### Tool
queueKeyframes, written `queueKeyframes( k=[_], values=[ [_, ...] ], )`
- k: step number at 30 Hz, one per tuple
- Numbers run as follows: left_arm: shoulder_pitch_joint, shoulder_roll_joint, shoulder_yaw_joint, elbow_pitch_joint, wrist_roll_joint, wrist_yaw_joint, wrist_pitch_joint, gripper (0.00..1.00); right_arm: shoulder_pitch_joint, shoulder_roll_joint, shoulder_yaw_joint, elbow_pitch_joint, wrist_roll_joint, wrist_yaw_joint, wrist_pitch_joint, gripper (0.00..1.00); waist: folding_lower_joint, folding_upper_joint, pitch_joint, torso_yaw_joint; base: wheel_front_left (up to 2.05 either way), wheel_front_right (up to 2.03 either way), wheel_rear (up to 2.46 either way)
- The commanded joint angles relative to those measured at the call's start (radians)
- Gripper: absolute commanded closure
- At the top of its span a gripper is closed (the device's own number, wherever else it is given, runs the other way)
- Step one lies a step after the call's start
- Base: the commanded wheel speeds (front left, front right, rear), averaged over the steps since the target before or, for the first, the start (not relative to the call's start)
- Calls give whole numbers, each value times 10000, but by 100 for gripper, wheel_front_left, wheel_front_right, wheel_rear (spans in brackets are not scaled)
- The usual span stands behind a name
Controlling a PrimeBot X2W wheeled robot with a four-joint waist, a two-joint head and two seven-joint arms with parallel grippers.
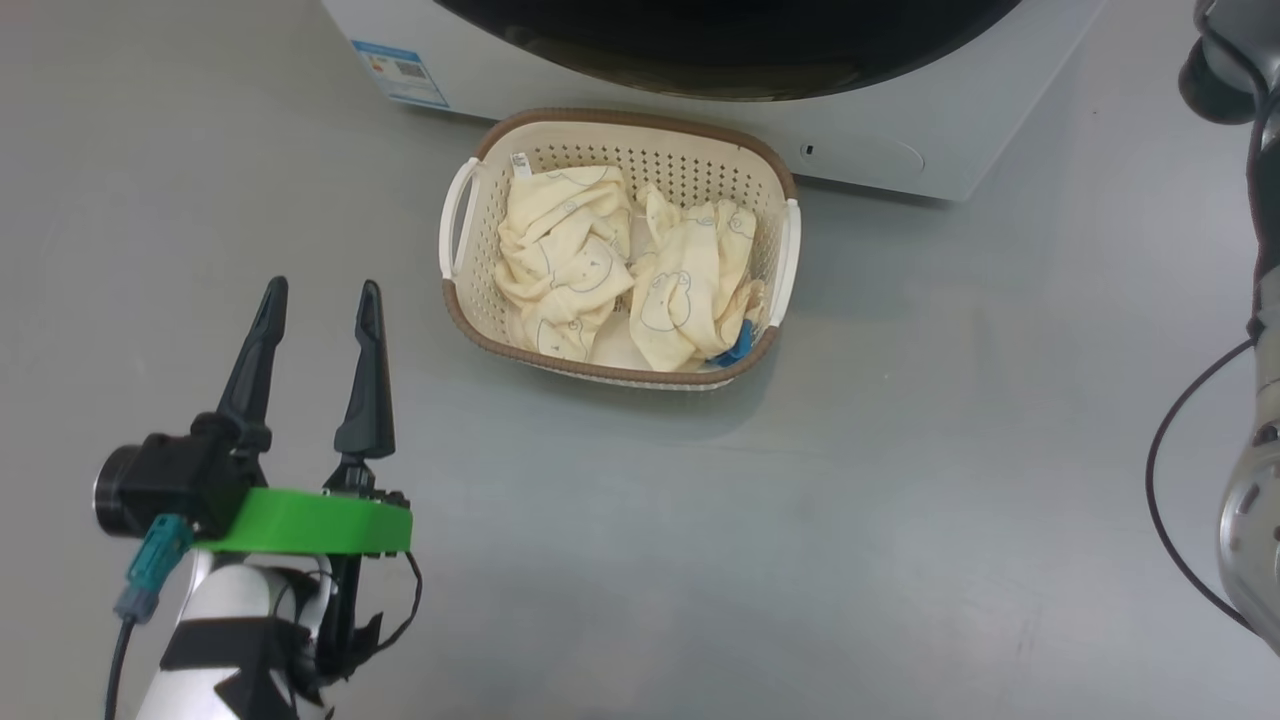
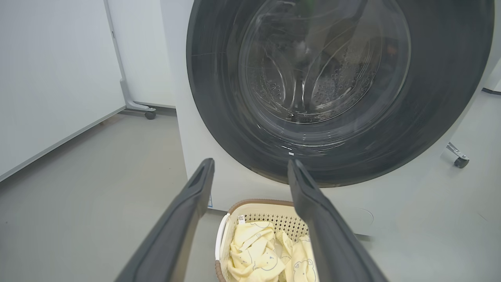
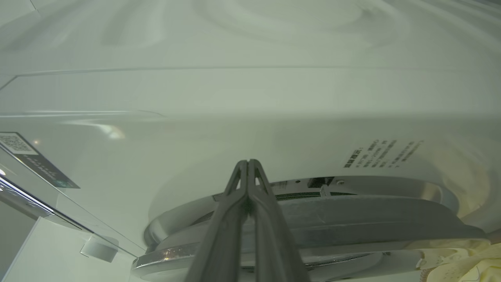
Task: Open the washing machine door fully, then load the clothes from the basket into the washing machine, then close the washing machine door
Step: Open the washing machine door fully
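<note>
Clothes (image 1: pixel 590 270) lie in the basket (image 1: pixel 640 120) — left gripper (image 1: pixel 322 287) spread wide, empty; right gripper (image 3: pixel 248 162) pressed tight, holding nothing.

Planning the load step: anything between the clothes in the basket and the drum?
Yes. The washing machine door covers the drum, its glass bowl in front of it. The clothes lie in the basket just below. Nothing visible lies between the open left gripper and them.

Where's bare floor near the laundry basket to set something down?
Wide bare floor right of the basket, up to the dangling cable, and left of it beyond the left gripper. Tight: the strip between basket and washing machine.
</note>
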Motion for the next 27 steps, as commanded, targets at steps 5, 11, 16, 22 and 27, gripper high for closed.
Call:
queueKeyframes(
  k=[5,11,16,22,27],
  values=[
    [-372,139,186,-259,-22,-30,-66,0,-474,272,407,-394,33,-27,215,100,-2,0,254,220,0,0,0],
    [-467,119,124,-272,-83,-31,-66,0,-657,283,586,-240,-187,-27,354,100,-2,0,423,346,0,0,0],
    [-497,78,78,-262,-125,-32,-66,0,-851,292,657,-121,-321,-27,407,100,-2,0,505,393,0,0,0],
    [-557,37,22,-254,-181,-32,-67,0,-1114,301,680,26,-417,-27,444,100,-2,0,607,478,0,0,0],
    [-598,-7,-19,-213,-255,-32,-67,0,-1421,294,702,250,-584,-27,485,100,-2,0,793,587,0,0,0]
  ],
)
